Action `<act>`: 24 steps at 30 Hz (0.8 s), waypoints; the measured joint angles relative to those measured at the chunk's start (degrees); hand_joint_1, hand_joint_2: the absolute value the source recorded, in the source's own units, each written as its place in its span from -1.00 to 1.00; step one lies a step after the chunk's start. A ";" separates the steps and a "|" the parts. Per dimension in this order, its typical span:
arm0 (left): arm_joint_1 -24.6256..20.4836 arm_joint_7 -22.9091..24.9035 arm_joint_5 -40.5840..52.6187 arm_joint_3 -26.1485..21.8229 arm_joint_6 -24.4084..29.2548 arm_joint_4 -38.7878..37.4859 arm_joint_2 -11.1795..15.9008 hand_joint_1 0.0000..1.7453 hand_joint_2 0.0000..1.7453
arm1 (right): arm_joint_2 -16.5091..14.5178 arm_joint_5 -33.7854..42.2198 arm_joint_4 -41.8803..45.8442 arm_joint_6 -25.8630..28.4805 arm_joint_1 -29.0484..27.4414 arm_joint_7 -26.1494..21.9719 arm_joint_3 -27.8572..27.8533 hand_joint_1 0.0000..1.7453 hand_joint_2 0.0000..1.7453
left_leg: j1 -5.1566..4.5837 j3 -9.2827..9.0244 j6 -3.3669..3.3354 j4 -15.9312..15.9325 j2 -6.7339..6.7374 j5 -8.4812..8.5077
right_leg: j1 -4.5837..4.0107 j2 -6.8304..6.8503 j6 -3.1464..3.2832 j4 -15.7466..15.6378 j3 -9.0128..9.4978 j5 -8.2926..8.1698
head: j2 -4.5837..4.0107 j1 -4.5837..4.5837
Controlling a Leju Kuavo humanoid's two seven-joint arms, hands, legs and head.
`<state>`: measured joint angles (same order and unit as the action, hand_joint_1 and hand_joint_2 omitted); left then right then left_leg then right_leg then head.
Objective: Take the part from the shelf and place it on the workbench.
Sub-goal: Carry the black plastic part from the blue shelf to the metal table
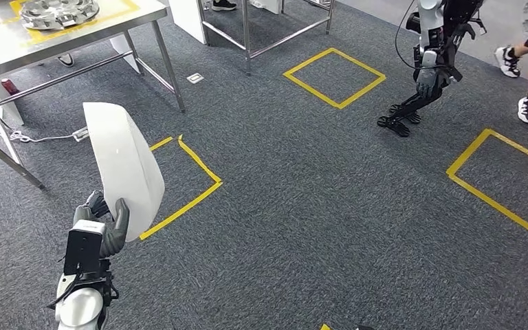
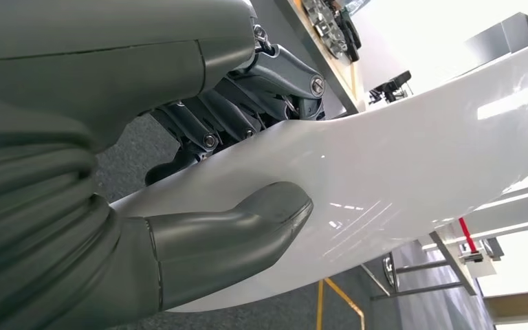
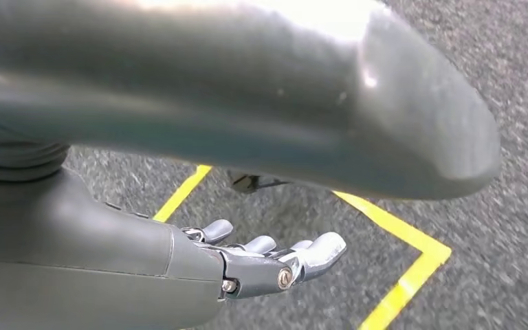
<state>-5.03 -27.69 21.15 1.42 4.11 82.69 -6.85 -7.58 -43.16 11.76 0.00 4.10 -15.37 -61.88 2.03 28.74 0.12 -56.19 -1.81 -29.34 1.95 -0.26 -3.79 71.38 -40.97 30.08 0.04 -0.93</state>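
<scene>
Here the left hand (image 1: 104, 227) grips the white curved part (image 1: 125, 168) by its lower edge, upright above the grey carpet (image 1: 302, 206), short of the workbench (image 1: 75, 41); the right hand (image 3: 261, 261) hangs with fingers spread, holding nothing

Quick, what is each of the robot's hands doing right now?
Left hand: holding the curved, glossy white plastic panel, thumb pressed on its face.
Right hand: open, holding nothing, fingers stretched out above the grey carpet.
</scene>
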 joint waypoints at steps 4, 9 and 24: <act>-0.21 -0.19 0.05 -0.01 0.10 -0.15 -0.20 1.00 1.00 | -0.17 -0.06 -0.15 -0.17 -0.07 0.15 0.00 -1.00 -1.00 | 0.79 -1.07 2.45 -1.41 -0.17 -2.50 | 0.49 -0.23 -0.15 -11.10 4.35 -4.21 | 0.00 -0.41; -0.66 -0.36 0.26 0.05 0.28 -0.19 -0.26 1.00 1.00 | -0.04 0.07 -0.14 -0.25 -0.19 0.55 -0.03 -1.00 -1.00 | 0.84 0.98 3.89 -6.45 0.75 -1.10 | -0.04 -0.03 3.65 -11.64 6.63 -2.17 | 0.02 0.07; -1.05 0.27 1.05 0.01 0.72 1.03 -0.34 1.00 1.00 | -0.21 -0.11 -0.25 -0.51 0.41 1.40 -0.44 -1.00 -1.00 | -3.53 10.18 -2.04 -3.42 0.92 6.81 | -1.71 -0.12 3.39 -13.64 19.58 8.09 | 0.02 0.97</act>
<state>-6.08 -27.42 22.21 1.43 4.84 83.72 -7.19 -7.79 -43.27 11.51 -0.51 4.51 -13.97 -62.31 -1.50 38.93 -1.91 -59.61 -0.89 -22.53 0.23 -0.38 -0.39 57.73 -21.39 38.17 0.07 0.04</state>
